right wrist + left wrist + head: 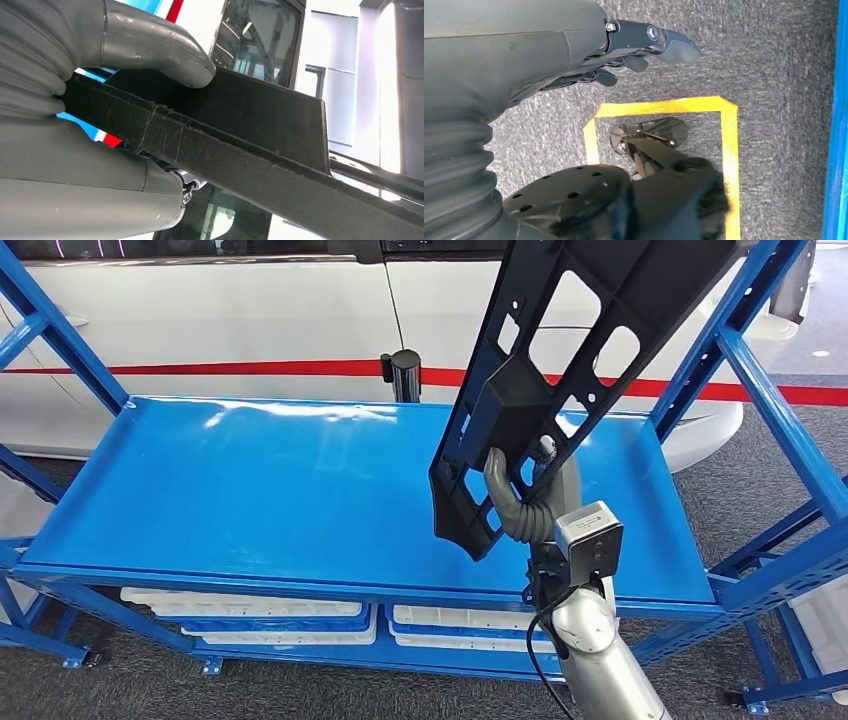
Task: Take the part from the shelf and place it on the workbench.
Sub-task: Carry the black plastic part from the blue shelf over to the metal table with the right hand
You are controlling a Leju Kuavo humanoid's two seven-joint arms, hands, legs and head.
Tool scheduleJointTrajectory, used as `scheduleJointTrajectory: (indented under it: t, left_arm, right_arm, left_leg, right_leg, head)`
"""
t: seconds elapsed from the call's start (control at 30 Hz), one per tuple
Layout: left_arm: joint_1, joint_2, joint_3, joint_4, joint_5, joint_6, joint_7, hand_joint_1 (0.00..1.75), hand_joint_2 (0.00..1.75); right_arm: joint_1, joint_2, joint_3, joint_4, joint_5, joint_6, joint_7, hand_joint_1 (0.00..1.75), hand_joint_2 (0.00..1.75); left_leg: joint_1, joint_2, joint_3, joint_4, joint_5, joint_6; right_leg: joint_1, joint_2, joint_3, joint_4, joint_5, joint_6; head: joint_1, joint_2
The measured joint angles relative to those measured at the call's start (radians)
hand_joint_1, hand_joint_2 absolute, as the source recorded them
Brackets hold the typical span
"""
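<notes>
Your right hand is clamped on the part, a long black plastic panel with cut-outs, and holds it clear above the blue shelf, tilted so its upper end rises past the top of the head view. In the right wrist view the thick thumb presses across one face of the panel's edge while the rest of the hand backs it from the other side, so the grip looks firm but sits near the lower end; judge the long free end as a lever that will want to swing. Your left hand hangs beside the body over grey carpet, with its fingers spread and nothing in them. The step in hand appears to be the carry away from the shelf, and no desk is in sight yet. Draw the panel back slowly, watching that its high end clears the shelf's slanted blue struts on the right. Turn the body gently and keep the wrist steady, so the panel does not twist in the grip before you set it down.
</notes>
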Motion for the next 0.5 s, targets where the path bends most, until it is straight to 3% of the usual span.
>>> scheduleJointTrajectory:
  t: [0.07, 0.1, 0.23, 0.27, 0.33, 0.4, 0.43, 0.47, 0.5]
  left_arm:
    - [-0.002, 0.0, 0.002, -0.001, 0.0, 0.0, -0.001, 0.0, 1.75]
    - [-0.003, 0.0, 0.002, -0.002, 0.0, 0.001, -0.001, 0.0, 1.75]
    - [-0.002, -0.003, 0.003, -0.003, 0.0, 0.001, -0.002, 0.0, 1.75]
    - [-0.003, -0.003, 0.003, -0.003, 0.0, 0.002, -0.002, 0.0, 1.75]
    - [-0.003, -0.004, 0.004, -0.004, 0.0, 0.002, -0.002, 0.0, 1.75]
    - [-0.003, -0.005, 0.004, -0.004, -0.002, 0.002, -0.002, 0.0, 1.75]
    - [-0.003, -0.005, 0.004, -0.004, -0.004, 0.002, -0.002, 0.0, 1.75]
    - [-0.003, -0.006, 0.005, -0.004, -0.006, 0.001, -0.002, 0.0, 1.75]
    - [-0.003, -0.007, 0.005, -0.004, -0.008, 0.001, -0.003, 0.0, 1.75]
  right_arm:
    - [-0.001, 0.001, -0.003, 0.0, -0.001, 0.0, -0.001, 1.5, 1.75]
    - [-0.001, 0.002, -0.004, 0.001, -0.002, 0.0, -0.002, 1.5, 1.75]
    - [-0.002, 0.002, -0.006, 0.001, -0.001, 0.0, -0.003, 1.5, 1.75]
    - [-0.002, 0.002, -0.007, 0.001, -0.001, 0.0, -0.003, 1.5, 1.75]
    - [-0.002, 0.001, -0.008, 0.001, -0.001, 0.0, -0.004, 1.5, 1.75]
    - [0.001, 0.0, -0.009, 0.003, 0.0, 0.0, -0.005, 1.5, 1.75]
    - [0.002, -0.001, -0.009, 0.004, 0.002, 0.001, -0.008, 1.5, 1.75]
    - [0.002, -0.001, -0.01, 0.004, 0.005, 0.002, -0.012, 1.5, 1.75]
    - [0.002, -0.002, -0.01, 0.004, 0.008, 0.003, -0.017, 1.5, 1.75]
  left_leg:
    - [-0.01, 0.003, 0.065, -0.121, 0.042, 0.015]
    - [-0.015, 0.005, 0.079, -0.149, 0.048, 0.019]
    - [-0.017, 0.007, 0.076, -0.169, 0.067, 0.03]
    - [-0.014, 0.008, 0.074, -0.175, 0.074, 0.034]
    - [-0.012, 0.009, 0.065, -0.178, 0.083, 0.039]
    - [-0.012, 0.009, 0.054, -0.177, 0.089, 0.039]
    - [-0.012, 0.009, 0.05, -0.177, 0.092, 0.038]
    - [-0.011, 0.009, 0.047, -0.177, 0.095, 0.036]
    - [-0.011, 0.009, 0.046, -0.176, 0.097, 0.033]
  right_leg:
    - [0.006, 0.0, 0.0, 0.001, 0.001, 0.002]
    - [0.007, -0.001, 0.0, 0.002, 0.002, 0.004]
    - [0.004, -0.005, -0.016, 0.016, -0.004, 0.019]
    - [0.003, -0.005, -0.031, 0.047, -0.023, 0.019]
    - [-0.003, -0.005, -0.084, 0.166, -0.084, 0.016]
    - [-0.009, -0.005, -0.129, 0.279, -0.13, 0.023]
    - [-0.011, -0.006, -0.126, 0.286, -0.131, 0.031]
    - [-0.014, -0.006, -0.102, 0.252, -0.118, 0.042]
    - [-0.016, -0.008, -0.059, 0.183, -0.095, 0.053]
  head:
    - [0.001, 0.0]
    - [0.001, 0.0]
    - [0.003, 0.0]
    - [0.005, 0.0]
    - [0.009, 0.0]
    - [0.01, 0.0]
    - [0.01, 0.0]
    - [0.01, 0.0]
    - [0.01, 0.0]
